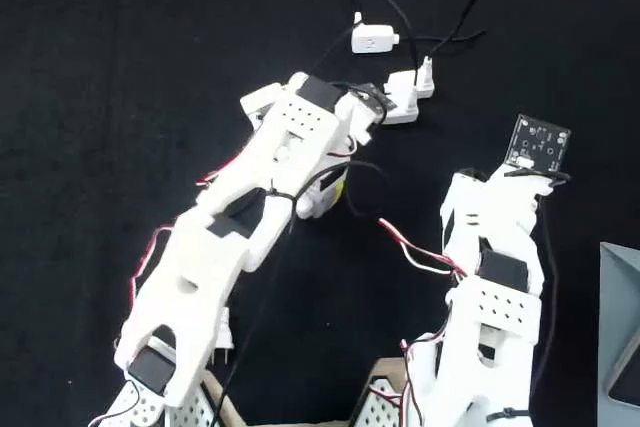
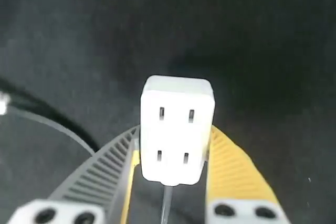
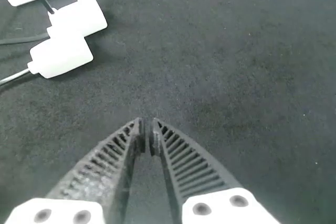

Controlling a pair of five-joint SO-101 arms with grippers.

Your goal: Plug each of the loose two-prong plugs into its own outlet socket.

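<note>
I am grasping the white outlet block (image 2: 177, 129) in my left pincer (image 2: 175, 148). The grey finger (image 2: 105, 166) is pressing one side of it and the yellow finger (image 2: 231, 166) the other. Its face is looking straight up at my wrist camera, with both pairs of slots showing in full. A thin cable (image 2: 167, 203) is leaving the block's near end and running back between my fingers. From above, my left pincer (image 1: 378, 112) is lying stretched far out over the black counter (image 1: 120, 67) with the block at its tip. A smaller white piece (image 1: 420, 82) is lying a short way beyond the pincer, clear of the block, one narrow part of it standing up. Farther beyond my left pincer, a second outlet (image 1: 373, 40) is lying apart from the others, and black cords (image 1: 400, 22) are trailing away past it. My right pincer (image 3: 147, 129) is clenched on nothing, its two ribbed grey fingertips meeting well above the bare counter. Ahead of it, toward my left arm's side, a rounded white body (image 3: 60, 56) with a cord at one end is lying against a second white body (image 3: 79, 18). I cannot tell whether those two are joined or only touching.
</note>
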